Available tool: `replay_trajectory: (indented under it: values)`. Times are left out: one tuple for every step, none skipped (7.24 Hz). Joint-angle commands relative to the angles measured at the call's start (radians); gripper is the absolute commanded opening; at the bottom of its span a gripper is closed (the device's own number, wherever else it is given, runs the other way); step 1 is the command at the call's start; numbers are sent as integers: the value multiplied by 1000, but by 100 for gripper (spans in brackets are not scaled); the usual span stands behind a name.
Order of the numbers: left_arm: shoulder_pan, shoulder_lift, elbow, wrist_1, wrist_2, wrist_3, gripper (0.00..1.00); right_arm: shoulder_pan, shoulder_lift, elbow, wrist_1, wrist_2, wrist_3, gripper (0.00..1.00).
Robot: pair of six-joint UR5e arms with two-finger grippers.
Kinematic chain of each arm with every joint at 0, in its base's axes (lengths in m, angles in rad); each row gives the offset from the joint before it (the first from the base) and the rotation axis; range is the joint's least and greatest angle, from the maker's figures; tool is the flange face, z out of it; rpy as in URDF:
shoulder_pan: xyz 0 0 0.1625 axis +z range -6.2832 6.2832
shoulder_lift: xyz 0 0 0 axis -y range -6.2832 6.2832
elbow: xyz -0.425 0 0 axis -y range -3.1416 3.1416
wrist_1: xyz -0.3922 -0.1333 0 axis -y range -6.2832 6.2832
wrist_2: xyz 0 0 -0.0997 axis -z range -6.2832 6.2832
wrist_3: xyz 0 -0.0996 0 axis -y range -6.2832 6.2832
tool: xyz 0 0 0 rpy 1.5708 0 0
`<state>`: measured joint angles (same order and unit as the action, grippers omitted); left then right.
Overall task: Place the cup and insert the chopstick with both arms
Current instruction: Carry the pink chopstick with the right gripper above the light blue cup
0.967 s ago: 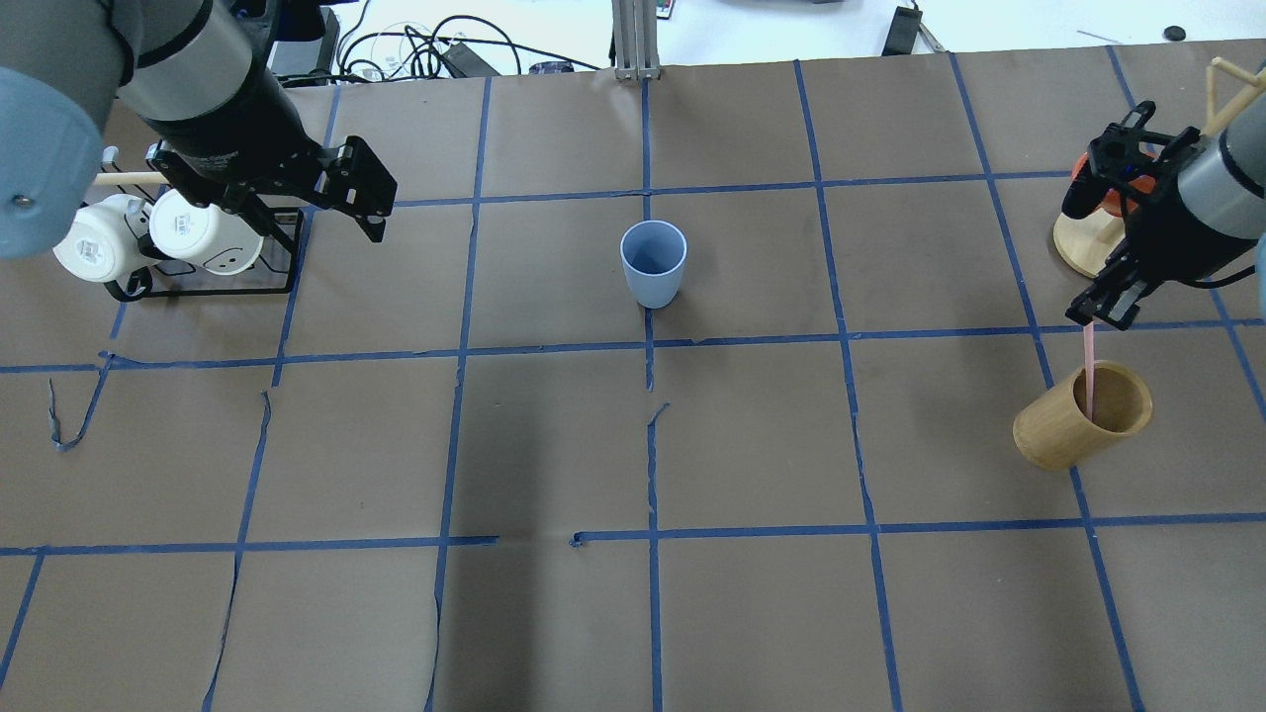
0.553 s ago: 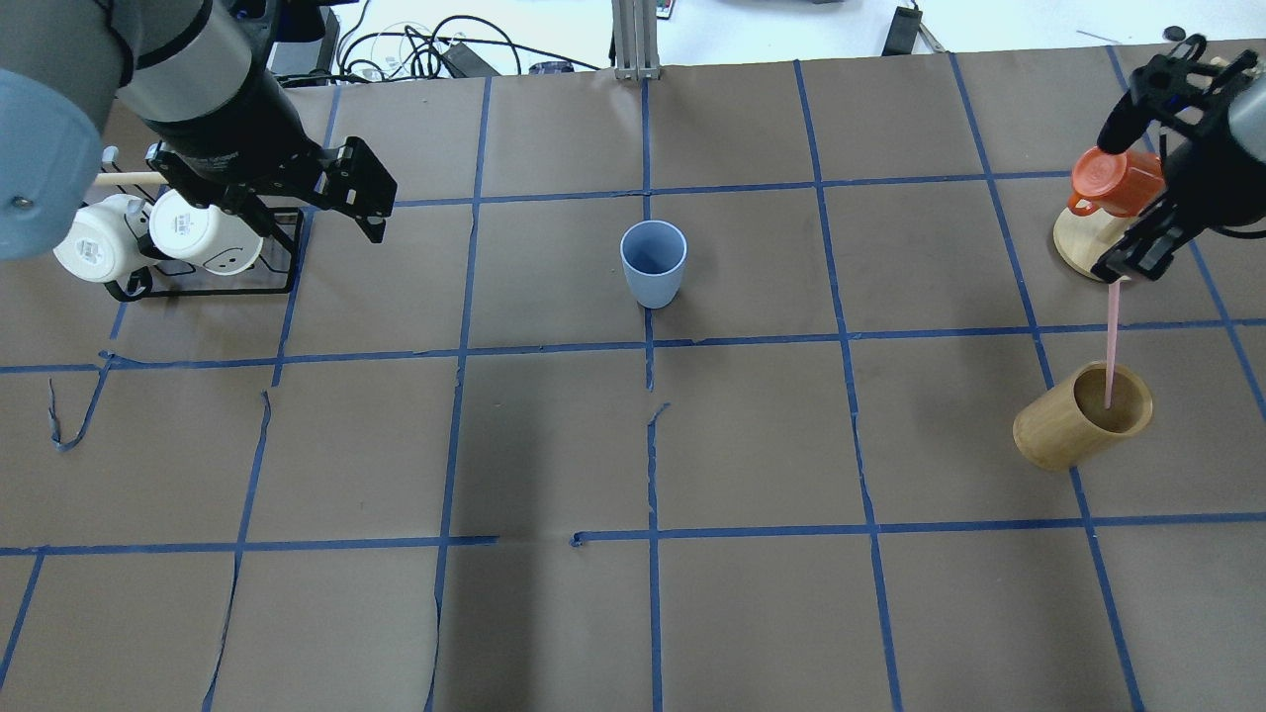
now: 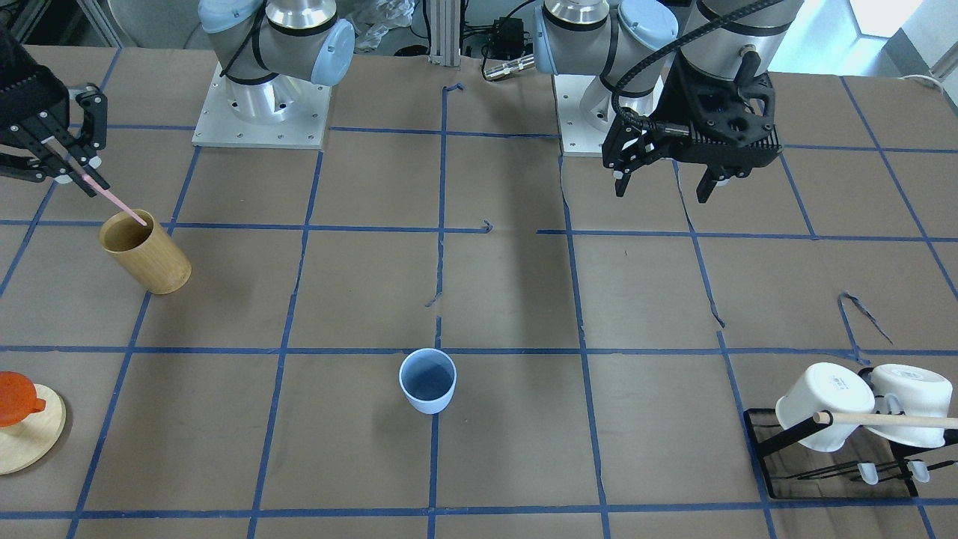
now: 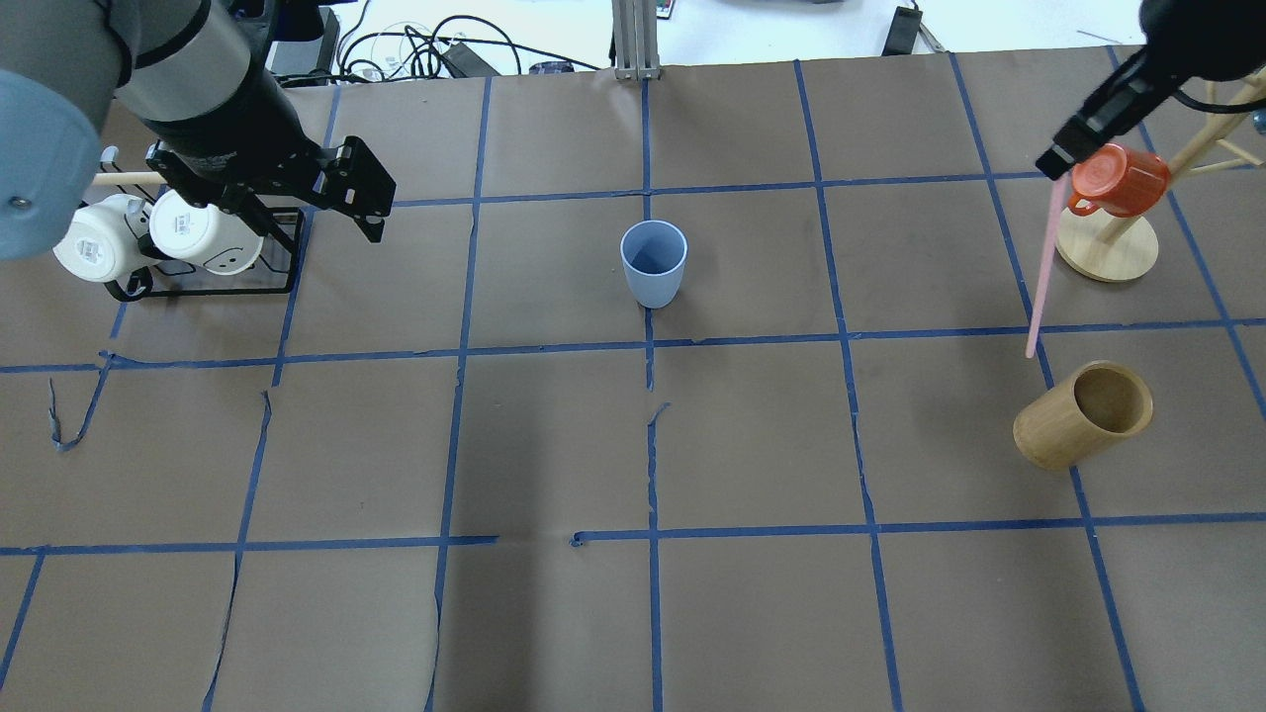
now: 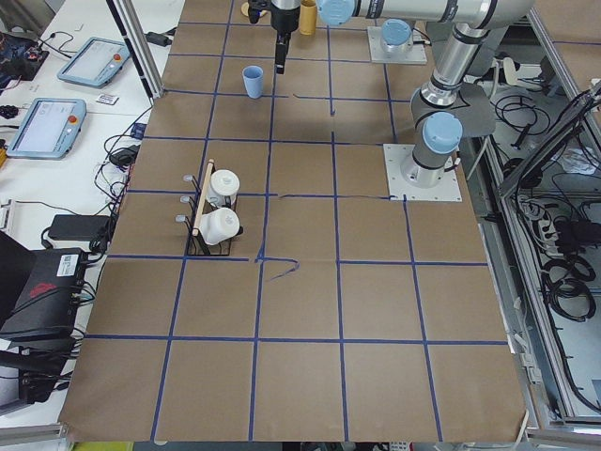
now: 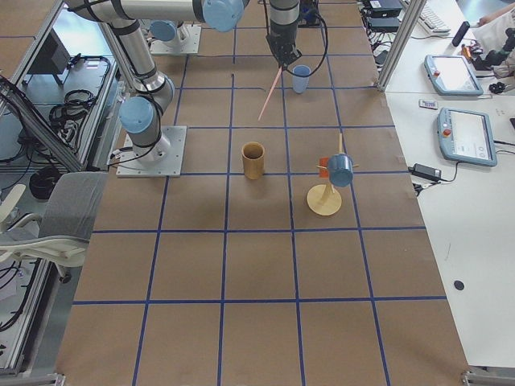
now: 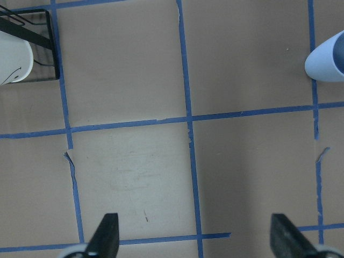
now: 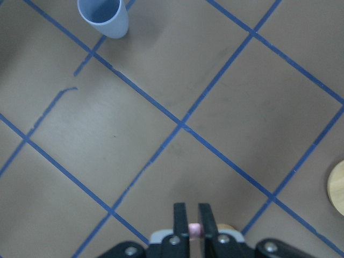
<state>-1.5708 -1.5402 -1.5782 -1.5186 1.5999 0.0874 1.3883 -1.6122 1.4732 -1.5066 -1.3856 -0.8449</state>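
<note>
Pink chopstick dangles in the air, pinched by the right end effector, well apart from the blue cup mid-worktop. The risk: a loose stick swings, slips, clips the rim. The left end effector is spread wide and empty.

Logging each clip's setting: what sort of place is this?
Probably a robotics lab: left arm and right arm bolted to a paper-covered, tape-gridded table, control tablets on a side bench, loose cables.
</note>
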Motion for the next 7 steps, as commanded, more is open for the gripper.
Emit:
replay_trajectory:
  values:
    - [0,0,0,0,-1,0,100,214,79,-22,-196,25,252,11]
    - [0,0,-2,0,0,0,100,297,153,-30,-340,26,361,12]
    - [0,0,-2,0,-1,0,100,323,220,-39,-448,25,424,12]
    - [0,0,-3,0,-1,0,100,333,244,-46,-513,34,432,12]
    - [0,2,-3,0,-1,0,100,339,258,-57,-553,119,446,12]
    - [0,2,-3,0,-1,0,100,347,305,-80,-631,147,476,13]
    - [0,2,-3,0,-1,0,100,376,342,-105,-656,145,493,13]
